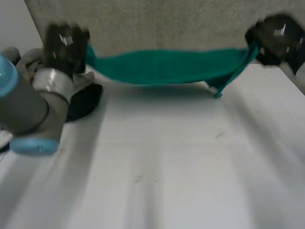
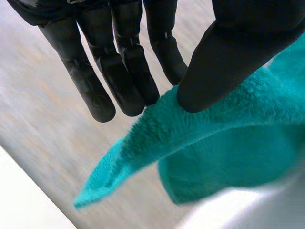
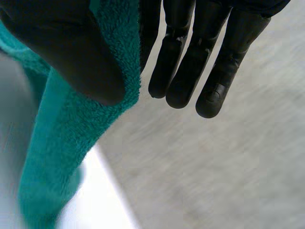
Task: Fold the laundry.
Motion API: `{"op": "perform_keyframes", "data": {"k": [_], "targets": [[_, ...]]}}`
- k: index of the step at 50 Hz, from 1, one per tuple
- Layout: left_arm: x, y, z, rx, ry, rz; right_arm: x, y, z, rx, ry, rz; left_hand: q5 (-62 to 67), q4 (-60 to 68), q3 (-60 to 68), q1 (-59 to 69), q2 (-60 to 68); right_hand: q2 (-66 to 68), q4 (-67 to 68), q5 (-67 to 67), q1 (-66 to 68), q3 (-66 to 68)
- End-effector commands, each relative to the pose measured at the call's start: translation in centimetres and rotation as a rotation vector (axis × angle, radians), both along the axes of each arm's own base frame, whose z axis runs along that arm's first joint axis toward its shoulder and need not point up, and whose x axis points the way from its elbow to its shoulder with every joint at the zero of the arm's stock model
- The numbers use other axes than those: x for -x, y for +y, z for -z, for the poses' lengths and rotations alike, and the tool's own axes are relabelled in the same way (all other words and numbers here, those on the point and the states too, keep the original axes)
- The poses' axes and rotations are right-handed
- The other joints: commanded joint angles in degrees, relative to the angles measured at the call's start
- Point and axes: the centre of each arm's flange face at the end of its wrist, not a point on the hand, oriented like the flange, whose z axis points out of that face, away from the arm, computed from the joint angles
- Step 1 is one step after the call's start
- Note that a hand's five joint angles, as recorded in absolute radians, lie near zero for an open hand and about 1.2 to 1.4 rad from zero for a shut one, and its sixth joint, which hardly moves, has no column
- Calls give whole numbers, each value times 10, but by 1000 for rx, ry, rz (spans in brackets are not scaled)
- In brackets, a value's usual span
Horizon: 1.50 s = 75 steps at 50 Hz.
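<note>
A teal towel (image 1: 167, 67) hangs stretched between my two hands above the far part of the white table (image 1: 157, 167), sagging in the middle. My left hand (image 1: 66, 40) pinches its left end; in the left wrist view the thumb (image 2: 224, 67) presses the teal towel (image 2: 214, 143) against straight fingers (image 2: 119, 81). My right hand (image 1: 276, 38) holds the right end; in the right wrist view the thumb (image 3: 71, 52) clamps the teal towel (image 3: 62, 143) against the fingers (image 3: 190, 71). A loose corner dangles below the right end.
A pile of other laundry, grey and dark pieces (image 1: 83, 98), lies at the table's left side behind my left arm (image 1: 33, 109). A grey wall (image 1: 167, 24) stands behind the table's far edge.
</note>
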Motion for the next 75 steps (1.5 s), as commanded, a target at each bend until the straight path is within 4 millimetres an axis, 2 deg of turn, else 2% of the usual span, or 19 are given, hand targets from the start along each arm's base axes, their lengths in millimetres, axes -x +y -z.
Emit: {"op": "perform_keyframes", "data": {"k": [1,2,4,5,6,8,12,16,21,29,35,37,40,47,59,61,62,65,75], "targets": [[-2,21,84,-243,-104,20,16,17,93,-211,159,-19,134,112,117,160,114,129,120,137,232,123],[-1,23,88,-253,-109,23,18,25,111,-236,216,-21,134,112,117,160,114,129,120,137,232,123],[0,26,96,-275,-120,31,20,34,126,-249,282,-20,134,112,117,160,114,103,94,111,206,97],[0,26,97,-278,-121,31,20,38,132,-254,316,-22,134,112,117,160,114,-36,-45,-27,68,-41],[1,27,97,-278,-122,32,21,46,138,-260,379,-23,134,112,117,160,114,-345,-354,-337,-242,-351],[1,26,96,-276,-121,32,22,52,141,-281,428,-18,134,112,117,160,114,-571,-580,-563,-468,-577],[2,26,92,-264,-119,34,25,60,141,-393,441,22,134,112,117,160,114,-571,-580,-563,-468,-577],[2,26,88,-254,-116,34,25,63,136,-455,369,41,134,112,117,160,114,-571,-580,-563,-468,-577],[0,28,79,-240,-108,32,27,65,101,-519,157,110,134,112,117,160,114,-571,-580,-563,-468,-577],[-1,33,58,-214,-95,35,35,65,90,-662,-66,269,134,112,117,160,114,-571,-580,-563,-468,-577],[0,33,49,-190,-84,37,40,69,106,-715,-58,385,134,112,117,160,114,-571,-579,-562,-467,-576],[0,33,49,-189,-84,37,40,68,116,-731,-35,405,134,112,117,160,114,-512,-520,-503,-408,-517],[0,32,48,-186,-83,37,34,66,131,-756,-4,391,134,112,117,160,114,-471,-480,-463,-368,-477],[1,31,45,-177,-77,37,17,57,152,-733,19,359,134,112,117,160,114,-402,-411,-394,-299,-408],[1,30,43,-173,-75,37,1,45,166,-716,48,357,134,112,117,160,114,-266,-275,-258,-163,-272],[1,30,44,-177,-77,37,0,44,168,-714,50,357,134,112,117,160,114,-191,-200,-182,-87,-196],[1,30,44,-177,-77,37,-2,41,167,-700,49,358,134,112,117,160,114,-64,-72,-55,40,-69],[0,30,45,-179,-79,36,-1,36,164,-665,41,368,134,112,117,160,114,114,105,122,217,108],[-7,37,53,-253,-114,26,3,30,143,-584,49,379,134,112,117,160,114,129,120,137,232,123]]}}
